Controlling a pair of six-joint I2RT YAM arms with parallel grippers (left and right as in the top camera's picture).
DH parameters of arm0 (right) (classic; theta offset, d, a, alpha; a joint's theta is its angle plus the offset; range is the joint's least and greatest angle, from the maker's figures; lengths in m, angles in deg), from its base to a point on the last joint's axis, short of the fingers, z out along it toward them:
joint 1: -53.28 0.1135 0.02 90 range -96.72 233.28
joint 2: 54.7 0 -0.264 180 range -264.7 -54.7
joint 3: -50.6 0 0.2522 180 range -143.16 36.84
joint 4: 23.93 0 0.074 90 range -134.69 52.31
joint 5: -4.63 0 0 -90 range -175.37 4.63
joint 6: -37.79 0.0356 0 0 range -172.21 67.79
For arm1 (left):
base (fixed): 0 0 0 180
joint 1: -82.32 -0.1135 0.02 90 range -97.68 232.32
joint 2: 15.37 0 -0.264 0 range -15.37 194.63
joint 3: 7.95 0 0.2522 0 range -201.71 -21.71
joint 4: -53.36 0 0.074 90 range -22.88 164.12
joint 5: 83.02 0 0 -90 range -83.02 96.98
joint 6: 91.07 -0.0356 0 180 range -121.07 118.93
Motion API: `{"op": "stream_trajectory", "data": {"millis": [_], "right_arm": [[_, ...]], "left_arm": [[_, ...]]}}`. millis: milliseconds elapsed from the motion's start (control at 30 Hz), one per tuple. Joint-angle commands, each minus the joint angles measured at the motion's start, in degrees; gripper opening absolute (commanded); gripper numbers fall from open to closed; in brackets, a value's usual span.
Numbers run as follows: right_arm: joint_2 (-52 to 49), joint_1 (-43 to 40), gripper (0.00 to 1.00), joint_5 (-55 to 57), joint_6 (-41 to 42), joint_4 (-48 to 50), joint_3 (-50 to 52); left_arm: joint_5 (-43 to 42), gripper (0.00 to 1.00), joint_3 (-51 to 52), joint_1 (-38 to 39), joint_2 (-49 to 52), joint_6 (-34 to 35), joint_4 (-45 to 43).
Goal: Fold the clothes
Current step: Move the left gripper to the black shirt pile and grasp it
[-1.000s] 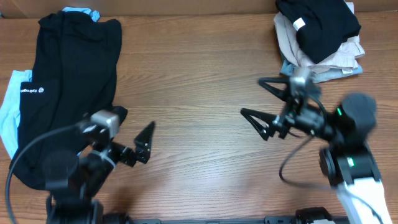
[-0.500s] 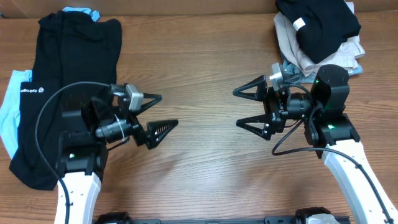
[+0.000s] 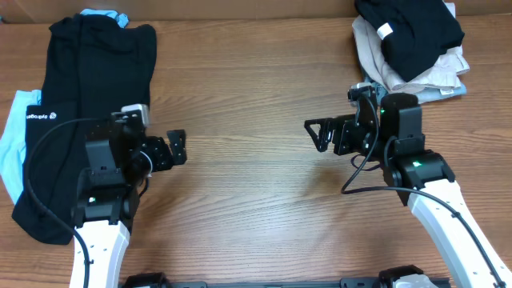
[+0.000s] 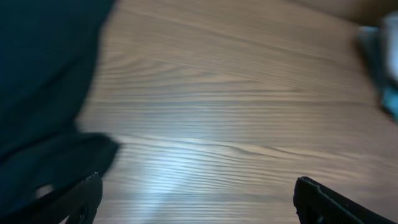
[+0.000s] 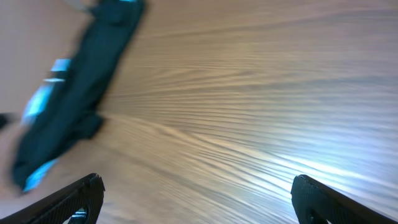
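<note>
Black fabric filled the left side of the wooden table (image 3: 256,72) in the overhead view. The short-sleeved shirt (image 3: 88,88) lay there in a long heap, a small white logo near its left edge and a pale blue garment (image 3: 10,152) showing from beneath. The left gripper (image 3: 174,149) hung over bare wood just right of the shirt, while the right gripper (image 3: 318,134) hovered near a folded stack (image 3: 412,44) in the far right corner. Neither held anything (their finger spread was hard to judge from above). The left wrist camera settled that: its two fingertips (image 4: 81,196) sat at opposite edges of the frame, spread wide, with the shirt a dark blur at left. The right wrist view, also blurred, showed fingertips (image 5: 78,196) equally far apart and, across the table, the shirt with blue beside it. The left wrist view also took in the stack's edge.
</note>
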Motion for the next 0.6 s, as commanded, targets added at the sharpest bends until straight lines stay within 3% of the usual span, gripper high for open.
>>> {"op": "stream_trajectory", "data": {"millis": [0, 367, 567], "right_arm": [[0.9, 1.03, 1.0, 10.34, 0.44, -1.7, -1.44], [-0.11, 1.07, 1.0, 9.99, -0.26, -28.0, -18.51], [-0.39, 1.07, 1.0, 8.13, 1.73, -24.52, -21.03]], "left_arm": [[8.33, 1.0, -1.57, -0.24, -0.35, -0.46, 1.01], [12.7, 1.0, -12.04, -0.24, -0.35, -4.81, 16.17], [14.64, 1.0, -12.48, -0.28, 0.22, -4.83, 15.63]]}}
